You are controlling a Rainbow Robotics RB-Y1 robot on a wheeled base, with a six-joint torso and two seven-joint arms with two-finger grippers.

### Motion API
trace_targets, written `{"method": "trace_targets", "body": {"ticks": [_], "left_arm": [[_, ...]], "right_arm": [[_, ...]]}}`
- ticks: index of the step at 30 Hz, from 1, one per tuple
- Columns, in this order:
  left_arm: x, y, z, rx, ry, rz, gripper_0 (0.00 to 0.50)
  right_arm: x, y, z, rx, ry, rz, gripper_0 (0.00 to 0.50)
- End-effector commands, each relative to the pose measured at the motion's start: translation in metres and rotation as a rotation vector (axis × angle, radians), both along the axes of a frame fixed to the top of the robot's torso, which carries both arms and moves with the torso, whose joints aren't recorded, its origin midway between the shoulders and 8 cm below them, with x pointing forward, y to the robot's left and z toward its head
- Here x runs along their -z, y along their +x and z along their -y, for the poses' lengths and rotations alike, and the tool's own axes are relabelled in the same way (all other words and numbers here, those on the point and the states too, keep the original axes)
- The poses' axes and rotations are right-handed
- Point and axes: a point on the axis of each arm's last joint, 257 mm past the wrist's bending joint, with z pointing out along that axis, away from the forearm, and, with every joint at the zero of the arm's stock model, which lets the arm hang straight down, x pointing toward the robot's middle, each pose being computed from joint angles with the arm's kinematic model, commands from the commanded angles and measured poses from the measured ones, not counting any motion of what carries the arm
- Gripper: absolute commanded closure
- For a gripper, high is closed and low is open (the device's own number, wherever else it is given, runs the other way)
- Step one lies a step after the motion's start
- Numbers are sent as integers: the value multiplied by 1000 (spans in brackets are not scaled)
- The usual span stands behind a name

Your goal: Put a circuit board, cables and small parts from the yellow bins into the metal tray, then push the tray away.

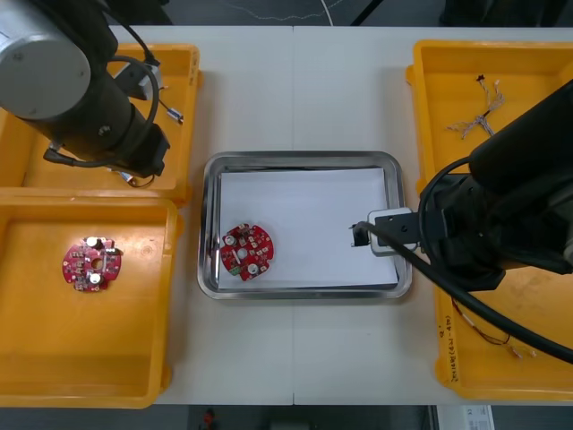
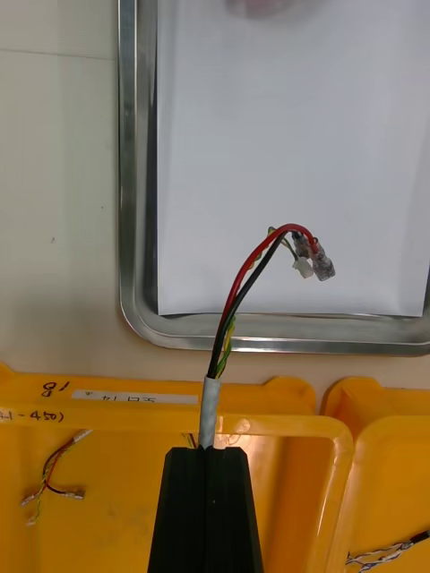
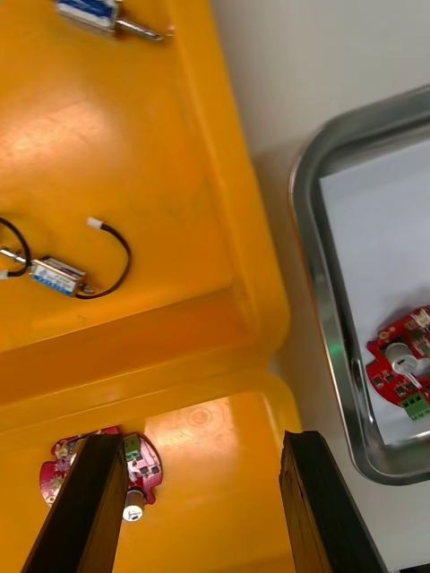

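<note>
1. My right pincer (image 2: 211, 453) is clenched on the grey-sleeved end of a cable (image 2: 235, 304), with the two fingers pressed close together around it.
2. The cable runs straight out ahead of my fingertips, its long axis roughly in line with the fingers. Past the sleeve it splits into red, black and yellow-green strands that arch forward and end in small plugs (image 2: 315, 258).
3. Those plugs show over the white inside of the metal tray (image 2: 134, 179), beyond the rim nearest my pincer. The sleeved end in my grip sits back toward the yellow bin (image 2: 269, 428) on my right side. I cannot tell whether the plugs touch the tray floor or hang above it.
4. In the front view, my right pincer (image 1: 360, 236) is at the tray's right-hand side. The circuit board (image 1: 246, 252) already lies in the tray, well apart from me at its far side, so the patch ahead of the cable is bare.
5. I judge the coming move turns on that forward line. The cable should go a little further along its own axis and down, so the gripped end also clears the rim before I let go. If I let go short, the sleeve could hang up on the rim.
6. My left pincer (image 3: 199, 439) is released, fingers wide apart, over the left-hand bins. The right arm is clearly the nearer one for this drop.
</note>
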Motion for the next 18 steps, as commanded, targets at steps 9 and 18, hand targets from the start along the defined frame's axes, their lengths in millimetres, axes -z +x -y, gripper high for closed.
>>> {"method": "trace_targets", "body": {"ticks": [9, 18], "left_arm": [[-44, 36, -50, 116, 54, 68, 0], [-49, 56, -69, 185, 76, 82, 0]], "right_arm": [[22, 34, -66, -7, 76, 12, 500], [51, 44, -88, 2, 89, -13, 500]]}}
